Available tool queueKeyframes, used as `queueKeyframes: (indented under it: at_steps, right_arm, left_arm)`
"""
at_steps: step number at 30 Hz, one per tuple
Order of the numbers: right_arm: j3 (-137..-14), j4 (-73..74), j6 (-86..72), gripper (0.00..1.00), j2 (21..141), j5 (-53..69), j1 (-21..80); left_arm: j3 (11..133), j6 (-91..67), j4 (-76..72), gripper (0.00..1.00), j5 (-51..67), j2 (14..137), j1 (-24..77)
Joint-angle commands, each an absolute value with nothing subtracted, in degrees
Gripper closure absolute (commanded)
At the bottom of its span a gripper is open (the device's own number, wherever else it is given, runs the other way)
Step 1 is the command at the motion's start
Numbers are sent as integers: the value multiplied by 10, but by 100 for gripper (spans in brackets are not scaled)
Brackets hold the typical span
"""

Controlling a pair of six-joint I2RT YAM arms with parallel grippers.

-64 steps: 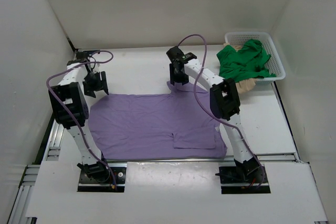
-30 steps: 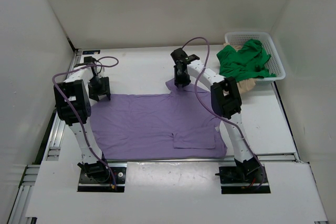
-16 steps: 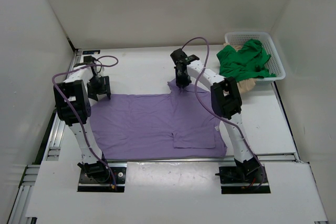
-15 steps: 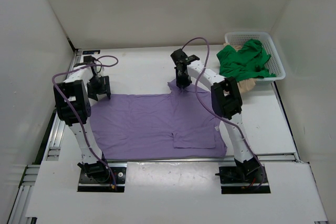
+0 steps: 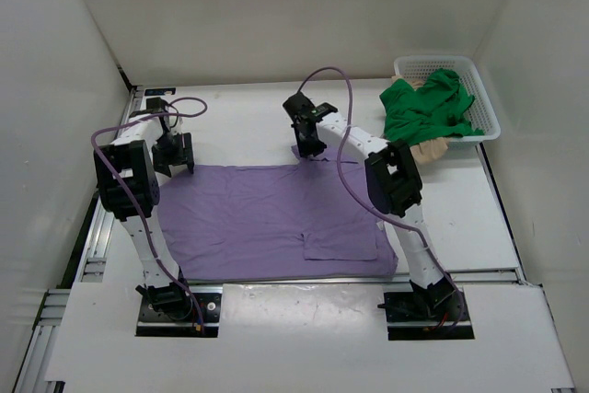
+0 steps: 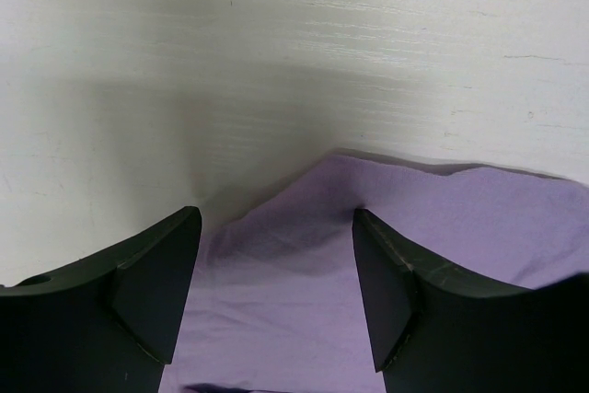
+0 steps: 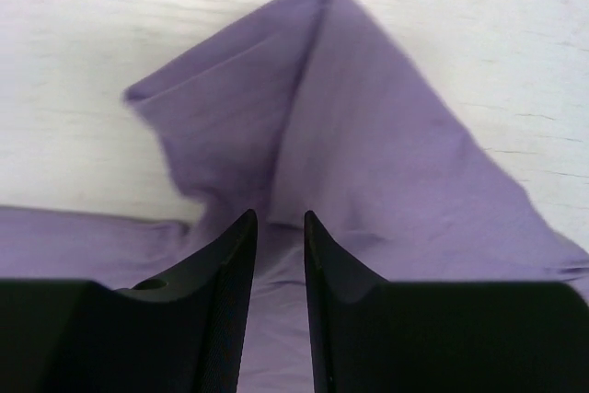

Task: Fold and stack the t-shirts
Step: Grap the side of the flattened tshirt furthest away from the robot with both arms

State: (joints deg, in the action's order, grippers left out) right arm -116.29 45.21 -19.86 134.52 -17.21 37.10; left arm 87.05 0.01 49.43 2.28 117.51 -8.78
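A purple t-shirt [image 5: 267, 213] lies spread flat on the white table. My left gripper [image 5: 174, 165] is open at the shirt's far left corner. In the left wrist view the gripper [image 6: 276, 220] straddles that corner [image 6: 368, 190], one finger on each side. My right gripper [image 5: 308, 146] is at the far right sleeve [image 5: 319, 153]. In the right wrist view the gripper [image 7: 281, 218] has its jaws almost together, over a ridge of the purple sleeve [image 7: 350, 117]. A green t-shirt [image 5: 428, 103] lies heaped in the basket.
A white mesh basket [image 5: 490, 103] stands at the back right, with the green shirt spilling over its near edge. A beige cloth [image 5: 431, 149] lies under it on the table. White walls enclose the table on three sides.
My right gripper has shifted a little left over the sleeve. My left gripper came down to the shirt's far left corner and has stayed there.
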Motion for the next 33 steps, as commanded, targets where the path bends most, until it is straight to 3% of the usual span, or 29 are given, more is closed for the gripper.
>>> queueKeyframes:
  at_steps: [1,23,33]
  right_arm:
    - [-1155,421,-180,68,1299,-185,374]
    - [-1192,419,-187,72,1359,-146,374]
    - [-1209,446,-209,73,1382,-203,374]
  left_arm:
    - [871,0,489,22,18,1130,-86]
    - [860,0,489,22,18,1130,-91]
    - [860,0,489,22,23,1130,-91]
